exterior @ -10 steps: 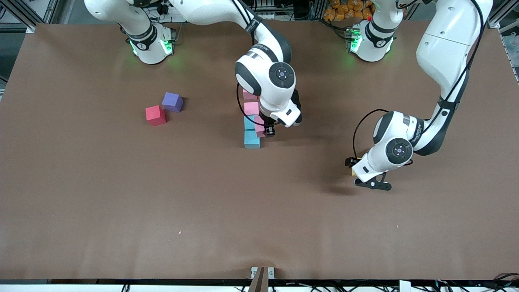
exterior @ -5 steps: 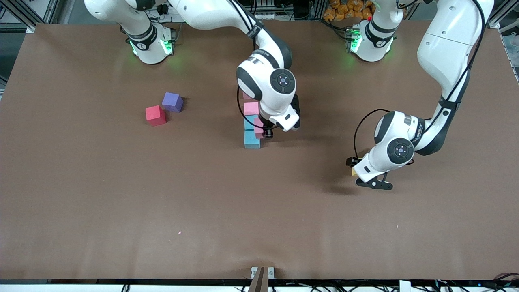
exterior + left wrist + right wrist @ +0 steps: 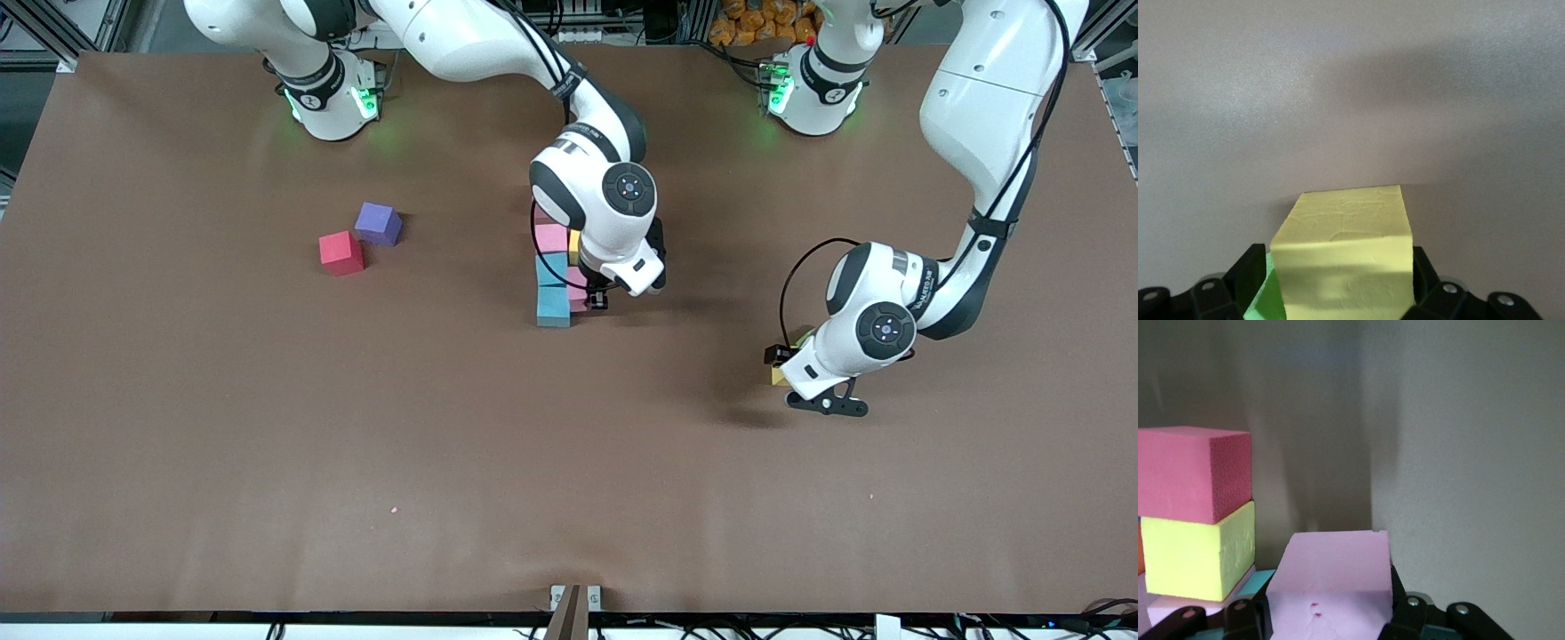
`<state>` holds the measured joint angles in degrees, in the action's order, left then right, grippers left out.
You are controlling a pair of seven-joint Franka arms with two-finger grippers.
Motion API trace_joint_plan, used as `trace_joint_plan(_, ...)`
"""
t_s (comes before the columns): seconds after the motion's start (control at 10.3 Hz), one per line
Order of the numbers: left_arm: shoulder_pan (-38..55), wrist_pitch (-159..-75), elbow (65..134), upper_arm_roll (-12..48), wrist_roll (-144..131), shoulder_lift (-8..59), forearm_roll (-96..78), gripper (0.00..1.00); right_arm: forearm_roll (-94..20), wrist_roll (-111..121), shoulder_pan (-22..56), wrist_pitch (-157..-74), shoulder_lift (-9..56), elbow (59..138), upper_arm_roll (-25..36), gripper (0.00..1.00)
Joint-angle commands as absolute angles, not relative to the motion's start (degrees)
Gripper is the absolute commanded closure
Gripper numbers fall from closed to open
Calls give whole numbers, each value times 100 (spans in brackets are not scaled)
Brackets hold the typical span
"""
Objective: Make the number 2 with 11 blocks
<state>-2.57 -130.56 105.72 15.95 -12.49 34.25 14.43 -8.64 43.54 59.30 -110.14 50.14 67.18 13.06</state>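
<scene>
My right gripper (image 3: 594,298) is shut on a pink block (image 3: 578,281) and holds it right beside the column of blocks at mid-table. That column shows a pink block (image 3: 551,238), a sliver of yellow (image 3: 575,247) and two light blue blocks (image 3: 552,286). In the right wrist view the held pink block (image 3: 1331,577) sits next to a deeper pink block (image 3: 1195,473), a yellow one (image 3: 1198,553) and a light blue one (image 3: 1261,579). My left gripper (image 3: 782,364) is closing on a yellow block (image 3: 1345,260) toward the left arm's end. A purple block (image 3: 378,222) and a crimson block (image 3: 341,252) lie toward the right arm's end.
A green cube (image 3: 1268,301) touches the yellow block's side in the left wrist view; it shows as a green edge (image 3: 805,338) under the left hand. The right arm's hand covers part of the column.
My right gripper has carried the pink block a little nearer the front camera along the column. My left gripper has shifted only slightly.
</scene>
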Motion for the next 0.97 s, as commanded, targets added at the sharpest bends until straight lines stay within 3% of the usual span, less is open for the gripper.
trace_joint_plan(0.0,-316,-13008,10758,1652,-1239,3217,1362,10,-932,4210,5748,-11021,5238,6355,1081,86)
trace_joint_plan(0.39,-316,-13008,10732,1652,-1248,3226,1362,25,-958,4227,5739,-10811,5212,6346,1055,86)
trace_joint_plan(0.87,-316,-13008,10705,1652,-1248,3234,1354,28,-1055,4245,5687,-10670,5168,6258,1046,86)
